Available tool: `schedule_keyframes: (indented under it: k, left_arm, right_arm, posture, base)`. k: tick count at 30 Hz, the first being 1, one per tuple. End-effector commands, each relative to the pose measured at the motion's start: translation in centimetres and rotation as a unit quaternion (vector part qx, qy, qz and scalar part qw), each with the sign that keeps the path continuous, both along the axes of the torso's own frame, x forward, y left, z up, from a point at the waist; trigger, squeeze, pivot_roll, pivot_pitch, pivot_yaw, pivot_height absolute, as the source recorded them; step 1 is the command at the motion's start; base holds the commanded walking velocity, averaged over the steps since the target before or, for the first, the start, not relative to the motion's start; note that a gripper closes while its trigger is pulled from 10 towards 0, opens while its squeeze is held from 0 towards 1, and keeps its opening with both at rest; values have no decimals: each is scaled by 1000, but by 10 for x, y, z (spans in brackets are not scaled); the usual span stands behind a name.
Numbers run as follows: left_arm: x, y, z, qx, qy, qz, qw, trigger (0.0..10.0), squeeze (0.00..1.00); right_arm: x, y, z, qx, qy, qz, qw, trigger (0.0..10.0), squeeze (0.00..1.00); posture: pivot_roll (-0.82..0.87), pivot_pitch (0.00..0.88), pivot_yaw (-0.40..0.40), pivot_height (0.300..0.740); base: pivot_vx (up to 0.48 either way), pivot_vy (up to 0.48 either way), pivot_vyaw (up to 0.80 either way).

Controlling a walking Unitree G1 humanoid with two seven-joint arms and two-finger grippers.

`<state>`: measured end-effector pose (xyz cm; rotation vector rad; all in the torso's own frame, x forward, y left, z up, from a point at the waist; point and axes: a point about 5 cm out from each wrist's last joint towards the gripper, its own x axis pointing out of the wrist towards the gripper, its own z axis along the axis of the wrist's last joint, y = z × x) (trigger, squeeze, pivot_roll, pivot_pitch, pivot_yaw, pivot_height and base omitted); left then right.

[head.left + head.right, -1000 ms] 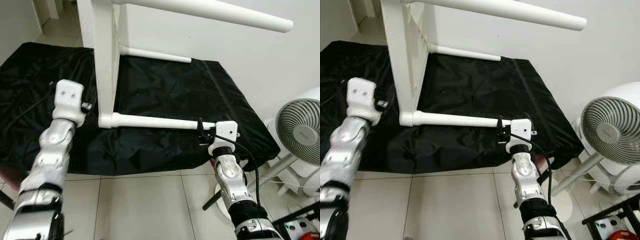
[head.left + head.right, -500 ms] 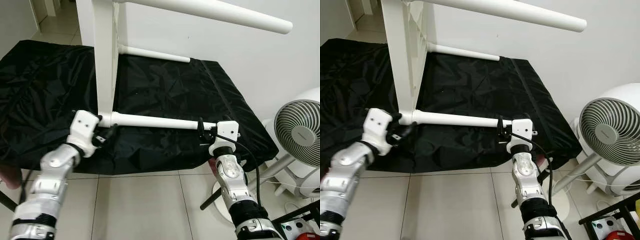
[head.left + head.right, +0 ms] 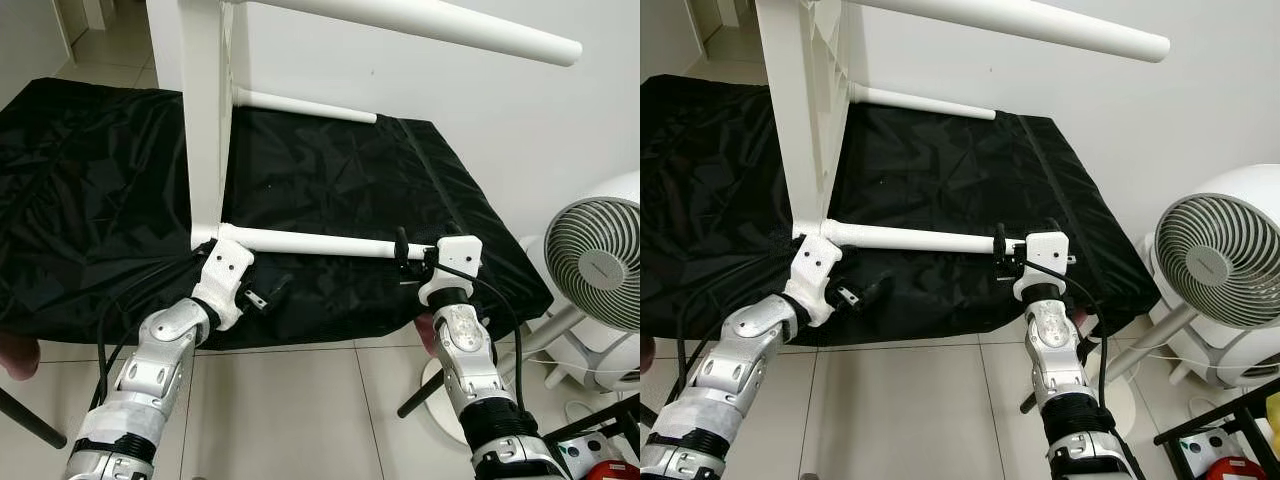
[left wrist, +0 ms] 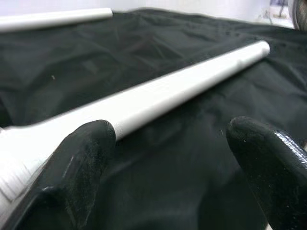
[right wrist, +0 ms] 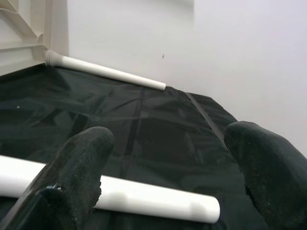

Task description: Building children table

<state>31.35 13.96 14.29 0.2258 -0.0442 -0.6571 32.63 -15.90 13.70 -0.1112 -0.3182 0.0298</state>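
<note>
A white children's table stands on its side on a black cloth, its top panel upright. One leg juts out overhead and a far leg lies along the back. The near leg runs level just above the cloth. My left gripper is open, low in front of this leg's base; in the left wrist view the leg passes just past one finger. My right gripper is open at the leg's free end, fingers spread either side.
A white fan stands on the floor at the right, close to my right arm. Pale tiles lie before the cloth's front edge. A dark stand leg crosses the lower left. A white wall backs the cloth.
My left arm swung down from beside the table top to the front edge of the cloth, near the base of the near leg. My right gripper stayed at the leg's end.
</note>
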Motion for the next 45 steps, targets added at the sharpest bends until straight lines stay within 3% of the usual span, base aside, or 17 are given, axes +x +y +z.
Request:
schedule_keyframes:
  k: [1, 8, 12, 19, 32, 45]
  left_arm:
    - [2, 4, 3, -16, -24, 72, 997, 10000, 0]
    - [2, 10, 5, -10, -49, 125, 991, 10000, 0]
    - [4, 13, 5, -38, -46, 164, 985, 10000, 0]
    - [6, 14, 0, -49, -42, 207, 976, 10000, 0]
    - [6, 16, -1, -43, -42, 217, 974, 10000, 0]
    - [7, 17, -1, -44, -42, 223, 973, 10000, 0]
  right_arm:
    - [-3, -5, -1, -2, 0, -7, 1000, 10000, 0]
    - [-6, -1, -6, 3, 8, 8, 1000, 10000, 0]
    - [-5, 1, -6, 0, 12, 15, 1000, 10000, 0]
    - [-3, 1, -6, -7, 14, 18, 1000, 10000, 0]
    - [-3, 2, -7, -9, 20, 21, 1000, 10000, 0]
    - [-4, 1, -9, -11, 23, 21, 999, 10000, 0]
  posture:
    - [15, 17, -136, 740]
    - [29, 13, -146, 740]
    - [31, 2, -156, 740]
    - [31, 0, -166, 740]
    - [35, 0, -170, 740]
    - [34, 0, -173, 740]
  base:
    - [0, 0, 0]
    - [0, 0, 0]
    - [0, 0, 0]
    - [0, 0, 0]
    - [0, 0, 0]
    - [0, -432, 0]
